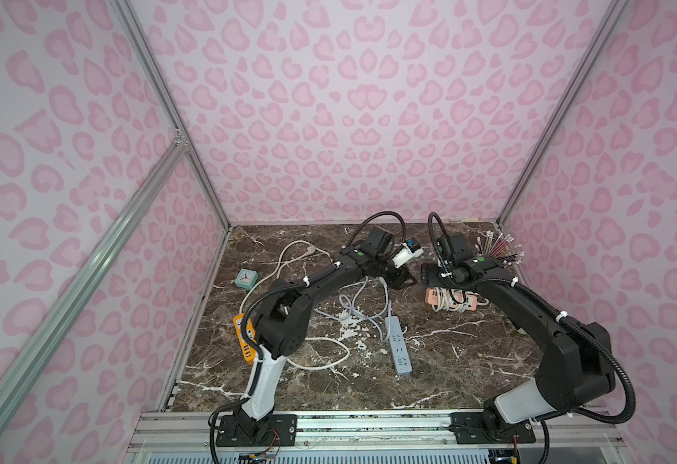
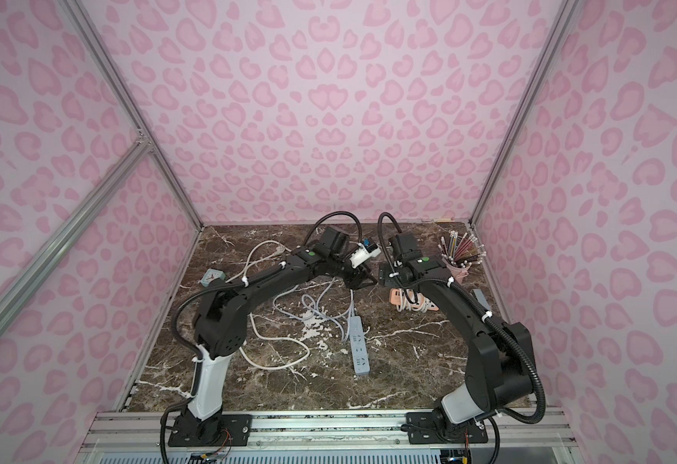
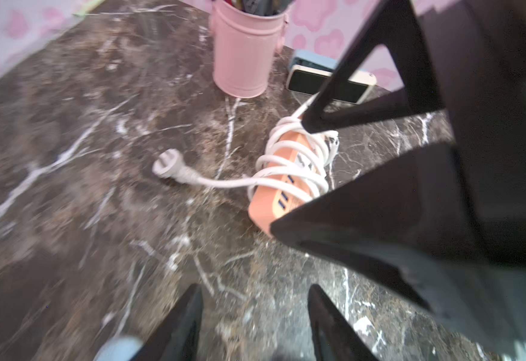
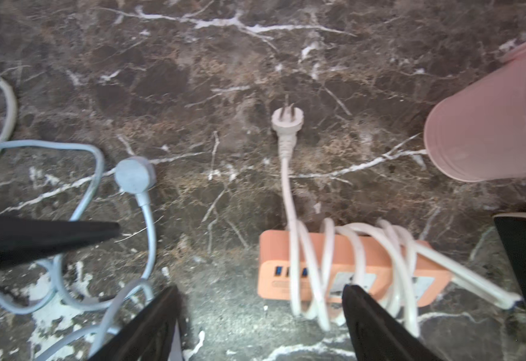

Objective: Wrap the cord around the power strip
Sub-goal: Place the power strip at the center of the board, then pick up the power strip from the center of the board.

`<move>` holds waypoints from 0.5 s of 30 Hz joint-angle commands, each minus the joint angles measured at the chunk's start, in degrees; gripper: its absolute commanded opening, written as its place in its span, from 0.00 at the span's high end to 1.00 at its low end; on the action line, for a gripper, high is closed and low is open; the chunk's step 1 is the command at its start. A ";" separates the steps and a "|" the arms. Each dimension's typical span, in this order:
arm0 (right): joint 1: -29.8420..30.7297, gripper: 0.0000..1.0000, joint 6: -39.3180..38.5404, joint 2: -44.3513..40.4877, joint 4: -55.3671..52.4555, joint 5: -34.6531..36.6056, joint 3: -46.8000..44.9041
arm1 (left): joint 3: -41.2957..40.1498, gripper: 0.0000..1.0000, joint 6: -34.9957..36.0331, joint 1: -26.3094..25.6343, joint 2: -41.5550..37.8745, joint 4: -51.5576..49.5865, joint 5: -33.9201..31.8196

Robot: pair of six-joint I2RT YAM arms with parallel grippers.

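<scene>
Fingers of the right gripper are spread wide with nothing clamped between them. This gripper hangs directly over the orange power strip. Neither fingertip touches the winding.

Orange power strip: lies flat on the marble tabletop, below the right gripper and partly covered by one of its fingers. The white cord is wound around the strip body in several loose loops. Its free end runs straight out ahead of the fingertips and ends in the plug, which rests on the tabletop well clear of the strip.

Left gripper: fingers apart, empty, over bare tabletop, just beside the right gripper. It points toward the strip.

Pink cup: stands near the strip, on the side of the right gripper away from the left gripper.

Grey-blue cord: lies loose under and behind the left gripper. It leads to the grey-blue power strip, nearer the arm bases.
</scene>
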 commanded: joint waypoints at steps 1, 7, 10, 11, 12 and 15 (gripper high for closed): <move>4.96 0.17 6.34 -1.45 0.31 0.49 -2.41 | -11.27 0.45 -8.92 3.46 -10.48 13.22 -9.57; 14.68 0.26 13.30 -1.53 0.81 -2.53 -9.79 | -26.70 0.44 -13.00 5.73 -27.46 16.04 -22.01; 18.28 0.26 16.21 -2.04 3.52 -5.19 -13.94 | -31.11 0.44 -17.09 5.74 -33.56 18.73 -22.96; 19.18 0.25 16.89 -1.88 4.80 -5.88 -15.36 | -33.08 0.44 -18.44 5.69 -35.48 20.28 -23.19; 19.89 0.25 17.44 -1.39 5.87 -6.49 -16.22 | -34.58 0.44 -19.26 5.60 -36.92 21.64 -23.39; 21.18 0.24 17.92 1.78 7.88 -7.03 -17.06 | -37.31 0.44 -22.23 5.66 -40.14 23.35 -24.47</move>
